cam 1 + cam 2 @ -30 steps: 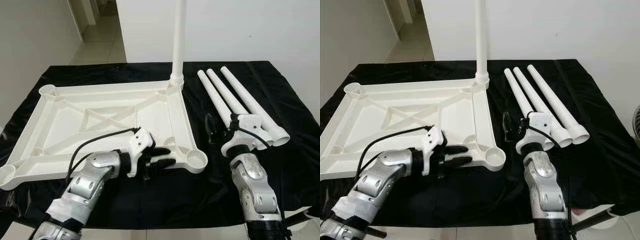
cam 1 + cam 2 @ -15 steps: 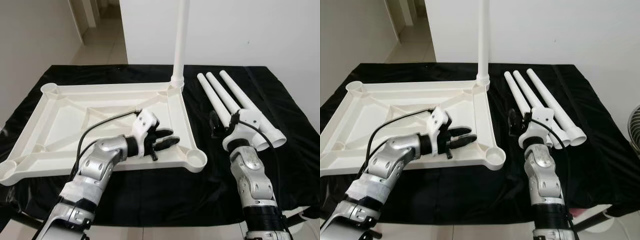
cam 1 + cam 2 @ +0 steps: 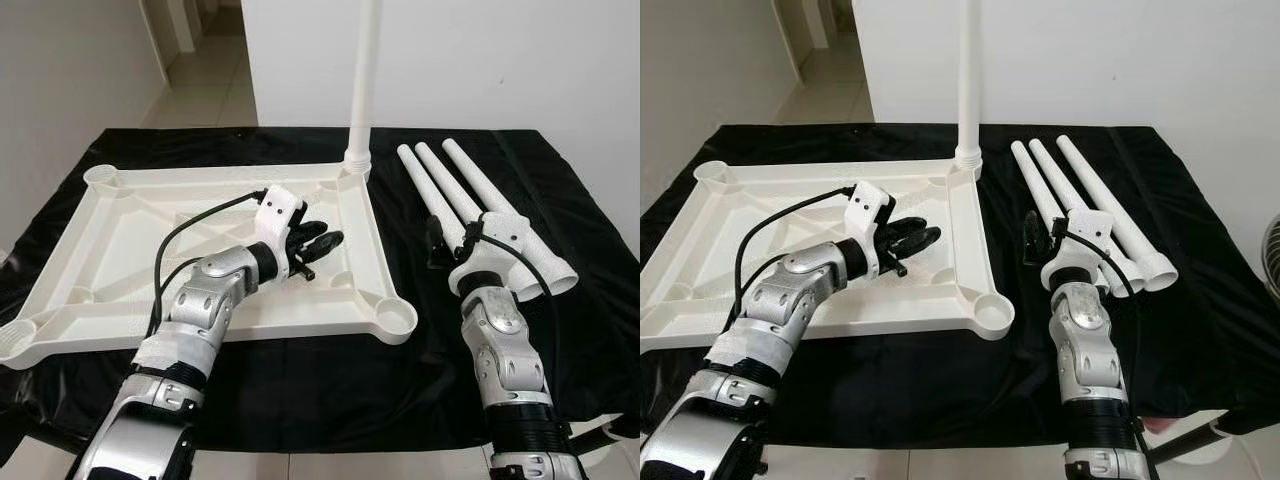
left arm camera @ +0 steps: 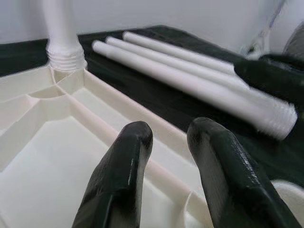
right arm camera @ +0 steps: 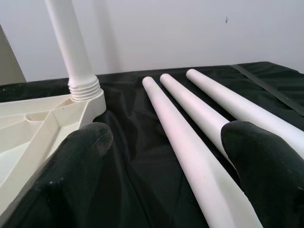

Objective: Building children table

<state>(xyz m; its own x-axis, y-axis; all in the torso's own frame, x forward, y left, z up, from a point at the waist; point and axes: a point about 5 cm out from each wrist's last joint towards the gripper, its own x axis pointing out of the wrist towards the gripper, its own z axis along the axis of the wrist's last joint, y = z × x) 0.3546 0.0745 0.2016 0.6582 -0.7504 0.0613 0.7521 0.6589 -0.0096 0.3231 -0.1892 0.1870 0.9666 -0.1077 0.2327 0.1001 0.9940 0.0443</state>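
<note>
Over the white plastic upturned tabletop panel, your left claw hovers above the ribbed inside near the panel's right rail, its black fingers slightly parted and holding nothing. Just right of the panel, your right claw sits open and empty above the black cloth, against the near ends of the three loose white tapered legs lying side by side. At the panel's far right corner, one white leg stands upright in its socket.
</note>
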